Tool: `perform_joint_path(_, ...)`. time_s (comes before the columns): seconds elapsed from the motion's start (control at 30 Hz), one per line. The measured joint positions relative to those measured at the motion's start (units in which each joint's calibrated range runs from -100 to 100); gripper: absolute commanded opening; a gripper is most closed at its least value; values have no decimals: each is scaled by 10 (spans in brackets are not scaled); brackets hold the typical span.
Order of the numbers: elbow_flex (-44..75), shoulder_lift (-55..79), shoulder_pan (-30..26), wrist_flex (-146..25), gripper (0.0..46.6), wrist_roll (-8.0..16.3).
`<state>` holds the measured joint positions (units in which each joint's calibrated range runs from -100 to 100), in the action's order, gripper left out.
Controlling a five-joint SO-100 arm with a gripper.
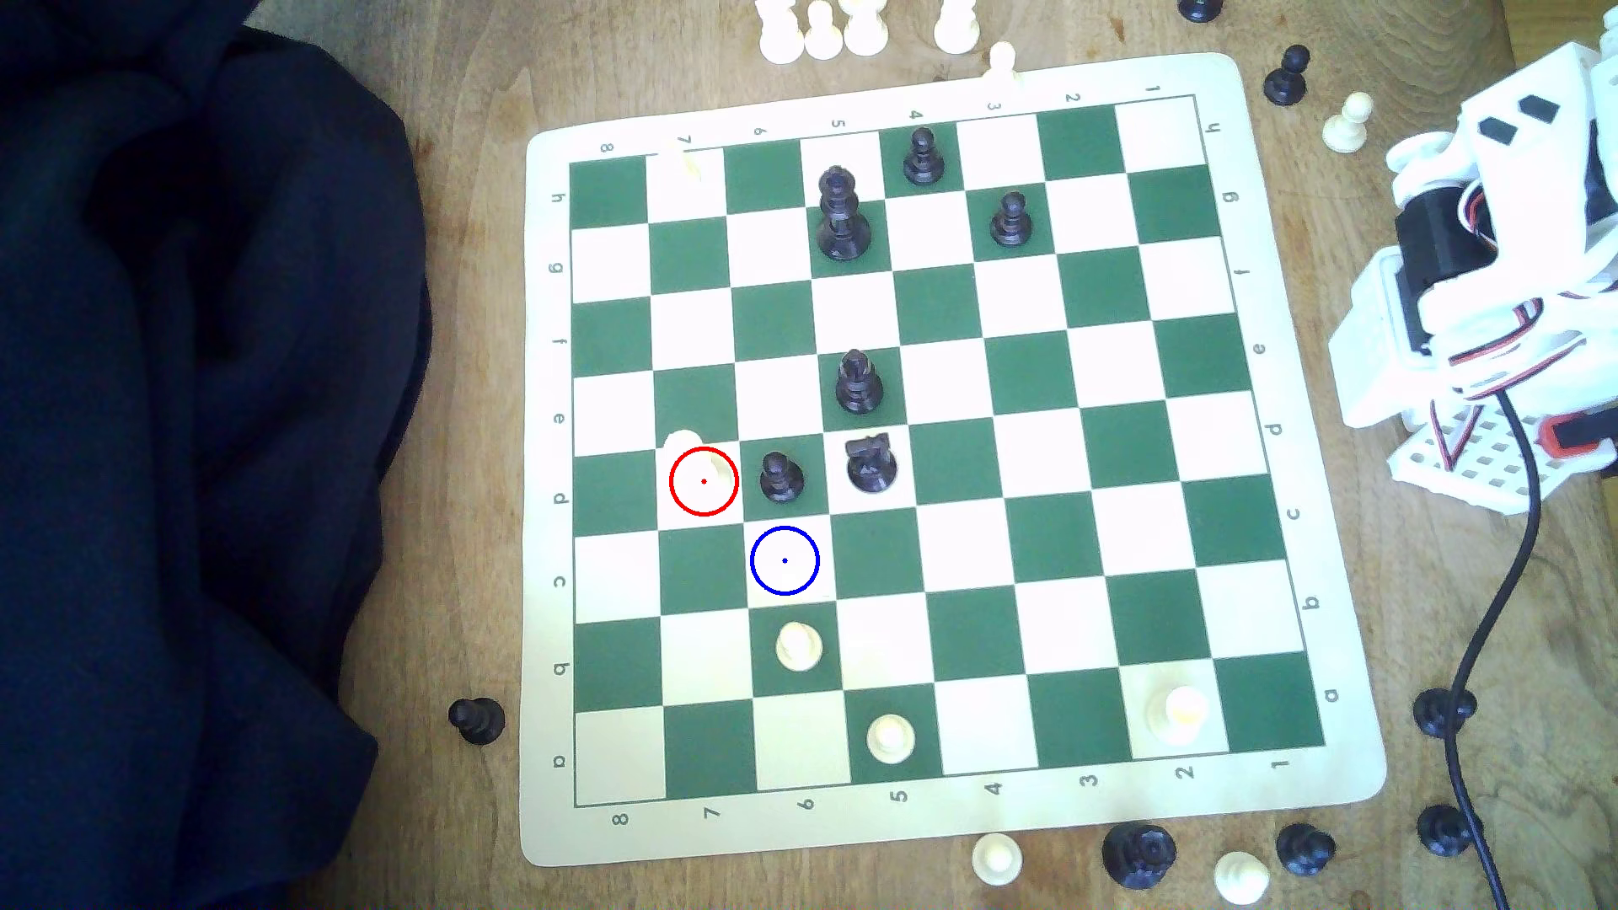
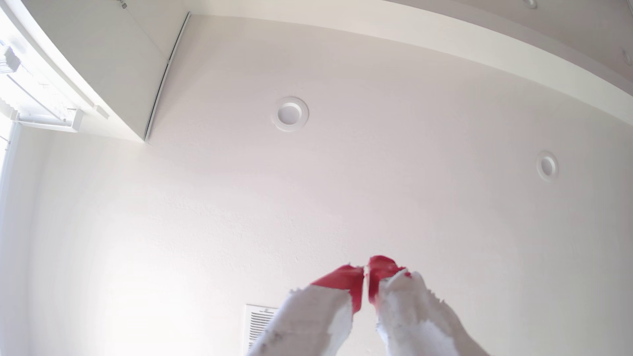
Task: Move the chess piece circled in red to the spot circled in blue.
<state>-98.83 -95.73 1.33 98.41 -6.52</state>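
Observation:
The chess piece circled in red (image 1: pixel 689 448) is a cream-white piece, washed out by glare, standing on a white square at the board's left side in the exterior view. The spot circled in blue (image 1: pixel 784 561) is a bare white square, one square diagonally toward the exterior view's lower right of that piece. The white arm (image 1: pixel 1480 289) is folded up off the board at the exterior view's right edge, far from both. In the wrist view my gripper (image 2: pixel 365 271) points at the ceiling, its red-tipped fingers (image 2: pixel 346 280) pressed together with nothing between them.
A black pawn (image 1: pixel 780 477) stands right beside the ringed piece, with a black knight (image 1: pixel 870 464) further along. A cream pawn (image 1: pixel 798 647) sits just below the blue spot. A dark cloth (image 1: pixel 193 437) lies left of the board. A black cable (image 1: pixel 1497 612) and loose pieces lie around the edges.

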Motion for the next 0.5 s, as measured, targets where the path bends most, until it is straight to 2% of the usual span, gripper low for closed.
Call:
perform_joint_path(0.13,0,1,16,-20,2,0)
perform_joint_path(0.3,0,1,24,-163,2,-1)
perform_joint_path(0.47,16,1,41,-391,6,-1)
perform_joint_path(0.5,44,1,55,-498,5,0)
